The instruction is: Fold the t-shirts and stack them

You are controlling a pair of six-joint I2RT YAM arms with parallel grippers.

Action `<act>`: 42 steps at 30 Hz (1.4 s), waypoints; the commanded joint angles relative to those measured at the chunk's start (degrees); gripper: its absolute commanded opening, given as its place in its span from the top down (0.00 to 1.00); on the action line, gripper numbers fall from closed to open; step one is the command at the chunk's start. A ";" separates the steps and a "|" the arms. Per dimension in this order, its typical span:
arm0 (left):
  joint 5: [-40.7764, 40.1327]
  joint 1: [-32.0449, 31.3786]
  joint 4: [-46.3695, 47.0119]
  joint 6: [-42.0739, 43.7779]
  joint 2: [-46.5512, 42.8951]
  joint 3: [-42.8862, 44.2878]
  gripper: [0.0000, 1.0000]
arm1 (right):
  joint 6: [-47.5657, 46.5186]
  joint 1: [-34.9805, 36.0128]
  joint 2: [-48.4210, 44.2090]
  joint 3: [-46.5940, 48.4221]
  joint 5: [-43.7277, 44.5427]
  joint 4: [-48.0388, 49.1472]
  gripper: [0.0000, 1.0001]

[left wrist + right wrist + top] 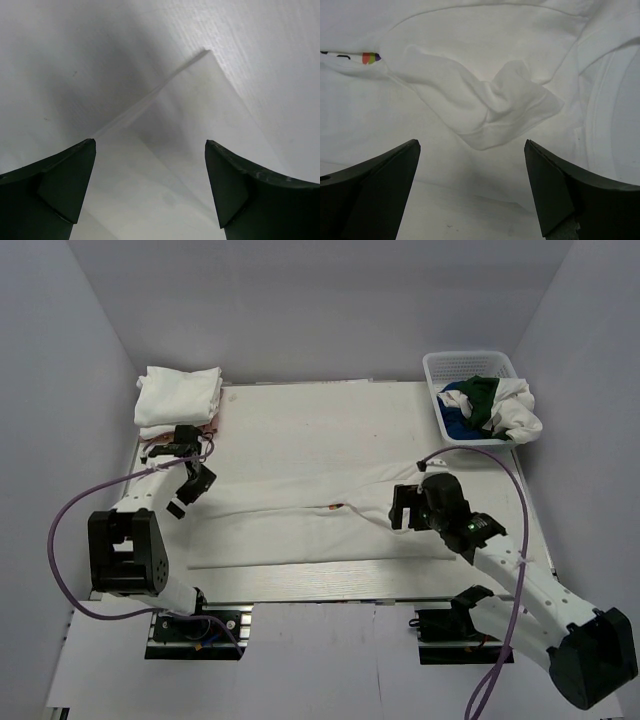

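Note:
A white t-shirt (300, 525) lies folded lengthwise into a long band across the table, a bit of colourful print (333, 507) showing at its fold. My left gripper (192, 486) is open and empty above the band's left end; its corner (202, 95) shows in the left wrist view. My right gripper (407, 510) is open and empty over the right end, where a crumpled sleeve (490, 107) and the print (370, 58) show. A stack of folded white shirts (178, 395) sits at the back left. Blue, dark green and white shirts (490, 408) fill the basket.
The white lattice basket (455, 365) stands at the back right corner. Grey walls close in the table on three sides. Purple cables loop from both arms. The table's front edge (330, 585) runs just below the band.

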 commanded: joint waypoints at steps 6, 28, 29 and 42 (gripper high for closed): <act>7.79 -0.19 9.03 3.97 -3.22 -1.29 0.00 | -1.52 0.15 16.57 6.06 -13.63 12.37 0.10; 7.18 -0.19 11.14 5.64 1.61 -3.32 0.00 | -2.75 5.16 22.23 12.91 -11.73 0.07 1.00; 7.18 -0.19 11.14 5.64 1.61 -3.32 0.00 | -1.35 5.16 22.49 14.75 -13.08 -2.03 1.00; 7.18 -0.19 11.14 6.68 1.00 -2.79 0.00 | 2.97 4.89 25.14 22.86 -19.51 -17.08 0.10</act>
